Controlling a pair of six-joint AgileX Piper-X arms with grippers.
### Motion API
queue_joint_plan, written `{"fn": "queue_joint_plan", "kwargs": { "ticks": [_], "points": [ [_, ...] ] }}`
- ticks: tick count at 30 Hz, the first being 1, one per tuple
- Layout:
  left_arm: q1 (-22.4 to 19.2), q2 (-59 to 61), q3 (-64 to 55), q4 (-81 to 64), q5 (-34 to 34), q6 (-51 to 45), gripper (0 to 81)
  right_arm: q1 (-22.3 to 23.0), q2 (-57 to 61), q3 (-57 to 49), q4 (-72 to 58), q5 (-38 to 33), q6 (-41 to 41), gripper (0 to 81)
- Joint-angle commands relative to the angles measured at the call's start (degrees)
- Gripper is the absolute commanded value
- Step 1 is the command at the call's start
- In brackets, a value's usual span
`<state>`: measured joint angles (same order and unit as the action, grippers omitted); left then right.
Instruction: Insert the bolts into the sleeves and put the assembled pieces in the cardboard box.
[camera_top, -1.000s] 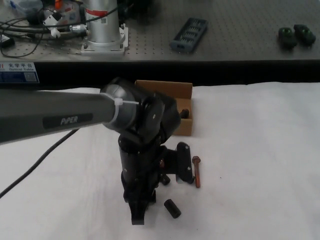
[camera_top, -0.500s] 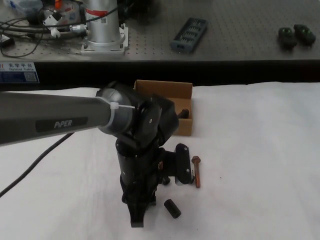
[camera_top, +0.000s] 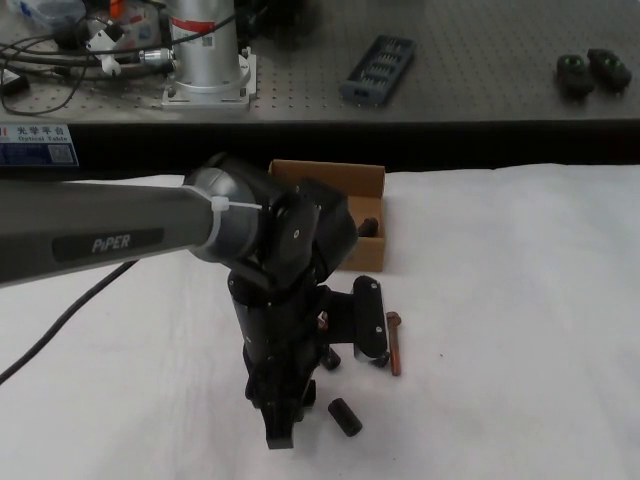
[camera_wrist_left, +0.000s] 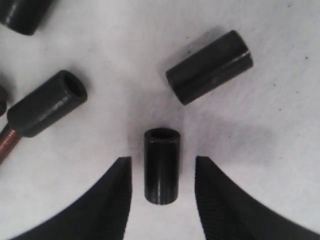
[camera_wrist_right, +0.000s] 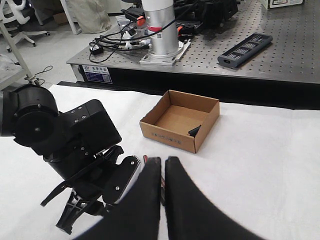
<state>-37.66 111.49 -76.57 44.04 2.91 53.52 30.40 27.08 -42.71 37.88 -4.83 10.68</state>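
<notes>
While the left arm hangs low over the white cloth (camera_top: 520, 300) on the bench, the left jaws stand spread apart on both sides of a small black tube-shaped sleeve (camera_wrist_left: 162, 172), with a gap at each side. Another black sleeve (camera_wrist_left: 209, 66) lies near. A third sleeve (camera_wrist_left: 47, 102) has a copper bolt (camera_wrist_left: 6, 145) in it. The right jaws are pressed together. The brown cardboard box (camera_wrist_right: 170, 132) sits farther back on the cloth.
</notes>
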Motion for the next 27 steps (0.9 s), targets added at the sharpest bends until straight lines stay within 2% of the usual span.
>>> {"fn": "queue_joint_plan", "kwargs": {
  "ticks": [1, 5, 11, 27],
  "points": [
    [0.2, -0.7, 0.1, 0.5, 0.8, -1.0, 35.5, -0.3, -0.4, -0.4, -0.5, 0.0, 0.0, 2.5],
    [0.2, -0.7, 0.1, 0.4, 0.8, -1.0, 34.9, -0.3, -0.4, -0.4, -0.5, 0.0, 0.0, 2.5],
    [0.2, -0.7, 0.1, -0.5, 2.6, -1.0, 27.4, -0.3, -0.4, -0.4, -0.5, 0.0, 0.0, 2.5],
    [0.3, -0.5, 0.1, -1.6, 1.6, -1.0, 27.2, -0.3, -0.4, -0.4, -0.5, 0.0, 1.6, 2.5]
  ]
}}
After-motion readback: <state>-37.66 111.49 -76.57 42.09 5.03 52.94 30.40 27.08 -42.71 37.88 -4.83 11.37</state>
